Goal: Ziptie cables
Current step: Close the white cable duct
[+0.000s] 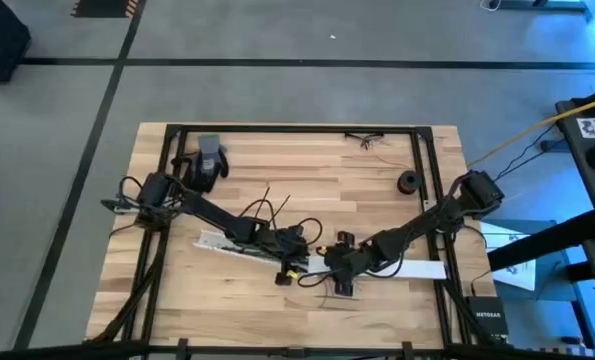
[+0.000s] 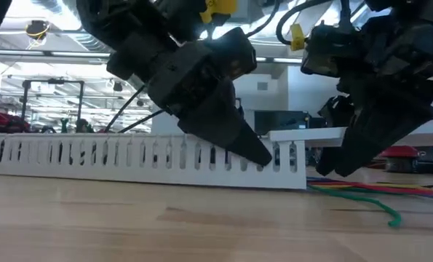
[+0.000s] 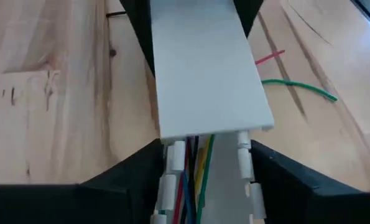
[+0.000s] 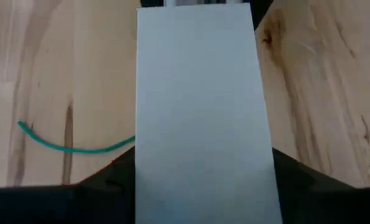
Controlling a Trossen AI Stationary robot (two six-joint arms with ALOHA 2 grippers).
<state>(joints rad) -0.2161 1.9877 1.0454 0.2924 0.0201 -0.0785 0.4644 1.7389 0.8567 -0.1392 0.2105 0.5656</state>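
Here the cables [image 3: 194,163] run lengthwise inside the slotted duct [image 2: 129,156]; left gripper [image 3: 200,180] straddles it, opening unclear; right gripper [image 4: 197,180] holds the cover [image 4: 200,112] end-on, aligned lower centre.

Grey floor [image 1: 307,35] crossed by dark tape lines [image 1: 277,62] around the wooden table [image 1: 377,300]; ceiling lights [image 2: 34,29] glow at the low view's upper left.

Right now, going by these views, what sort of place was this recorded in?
Probably a robotics lab or workshop in an industrial hall. A wooden workbench sits on grey floor marked with dark tape lines; the low view shows ceiling ducts and metal racks behind a slotted white cable duct.
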